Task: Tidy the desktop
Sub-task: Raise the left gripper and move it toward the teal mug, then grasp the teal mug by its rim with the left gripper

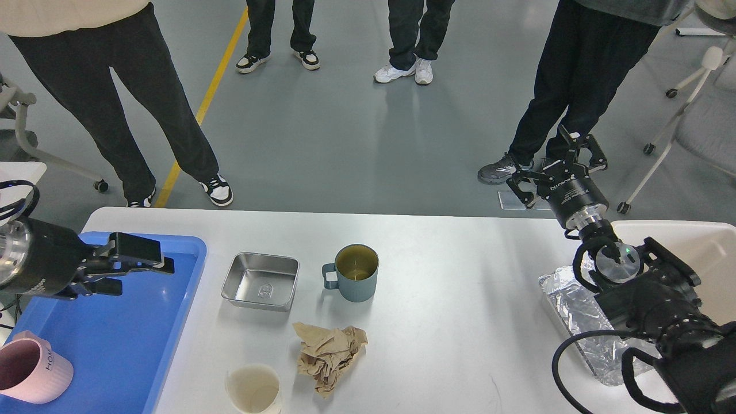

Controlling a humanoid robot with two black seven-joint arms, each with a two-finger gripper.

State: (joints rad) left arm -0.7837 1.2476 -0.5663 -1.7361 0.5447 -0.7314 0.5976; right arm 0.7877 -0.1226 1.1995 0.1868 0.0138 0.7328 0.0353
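The white desktop [460, 276] holds a small steel tray [260, 280], a blue-grey mug [355, 272] with brownish liquid, a crumpled brown paper [329, 353] and a white cup [253, 390] at the front edge. My left gripper [144, 276] is open and empty, hovering over the blue tray [132, 345] at the left, apart from the steel tray. My right gripper [555, 167] is open and empty, raised beyond the table's far right edge, away from all the objects.
A pink mug [31, 368] lies in the blue tray's near left corner. A foil-lined tray [581, 322] sits at the right under my right arm, with a white bin [690, 241] behind it. Several people stand beyond the far edge.
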